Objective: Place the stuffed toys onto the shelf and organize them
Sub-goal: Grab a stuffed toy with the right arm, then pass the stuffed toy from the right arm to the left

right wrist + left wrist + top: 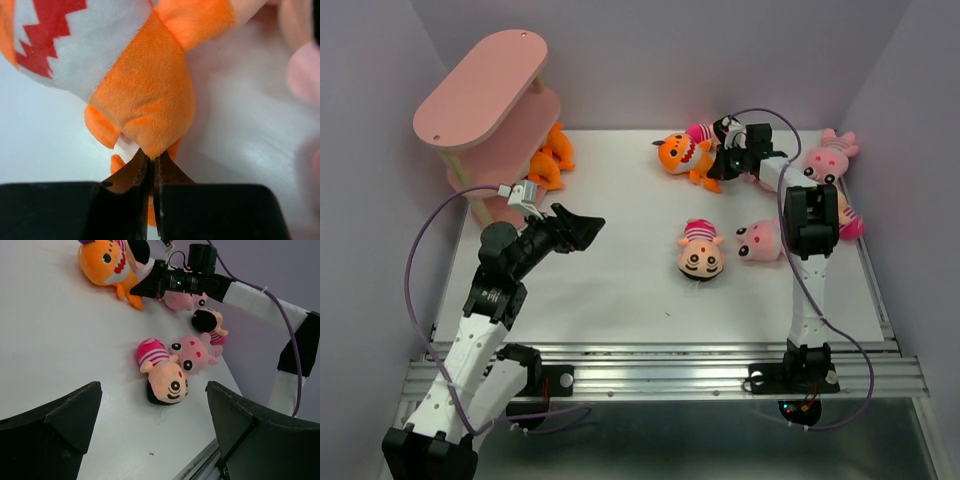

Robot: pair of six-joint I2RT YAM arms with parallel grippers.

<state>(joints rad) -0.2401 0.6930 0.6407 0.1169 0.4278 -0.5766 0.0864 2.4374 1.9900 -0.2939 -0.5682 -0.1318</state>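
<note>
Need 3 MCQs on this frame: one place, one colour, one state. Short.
1. Where is the pink shelf?
A. far-left corner
B. far-right corner
C. between the arm bases

2. Colour of the plush in the right gripper?
A. pink
B. orange
C. black

3. The left gripper is:
A. open, empty
B. shut on a doll
C. shut on the shelf

Key:
1 A, top view shows it far left.
2 B, jaws pinch the orange shark toy's tip.
3 A, jaws wide apart, nothing between.
</note>
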